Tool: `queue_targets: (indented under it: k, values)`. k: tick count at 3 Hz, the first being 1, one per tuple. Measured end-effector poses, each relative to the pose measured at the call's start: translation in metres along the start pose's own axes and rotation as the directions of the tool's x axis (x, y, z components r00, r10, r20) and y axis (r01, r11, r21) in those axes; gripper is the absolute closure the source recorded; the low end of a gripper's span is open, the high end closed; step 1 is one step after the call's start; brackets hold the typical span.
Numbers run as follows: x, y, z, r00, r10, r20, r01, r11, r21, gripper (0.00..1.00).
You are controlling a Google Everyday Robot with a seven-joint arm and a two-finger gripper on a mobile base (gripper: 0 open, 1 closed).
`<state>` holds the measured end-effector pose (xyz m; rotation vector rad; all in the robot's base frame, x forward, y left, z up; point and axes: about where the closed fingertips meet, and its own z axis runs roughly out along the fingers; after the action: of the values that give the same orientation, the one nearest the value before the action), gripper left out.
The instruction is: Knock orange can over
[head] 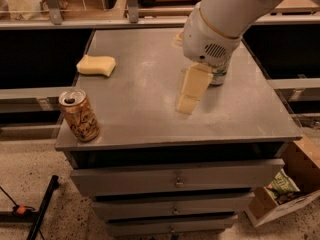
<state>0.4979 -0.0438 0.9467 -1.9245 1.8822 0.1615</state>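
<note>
Over the cabinet top [150, 119] hangs the tool [190, 95], empty, spread fully open, far from the orange can [80, 115].

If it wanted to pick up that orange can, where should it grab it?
Probably around the middle of the orange can, coming in level from the right: it stands upright at the table's front-left corner, its round sides bare. The gripper hangs mid-table, to its right.

orange can [79, 115]: upright, left of frame, on cabinet top [140, 119] | gripper [187, 103]: centre frame, over cabinet top, well apart from orange can | sponge [96, 65]: upper left
</note>
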Motion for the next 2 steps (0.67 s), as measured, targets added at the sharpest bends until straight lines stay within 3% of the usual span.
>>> queue_targets:
  k: [1,2]
  values:
    - [-0.050,-0.002,0.035,0.994,-0.054,0.099,0.058,0.9974,-0.042,0.00]
    - [-0.086,-0.001,0.063,0.967,-0.059,0.248,0.085,0.9915,-0.098,0.00]
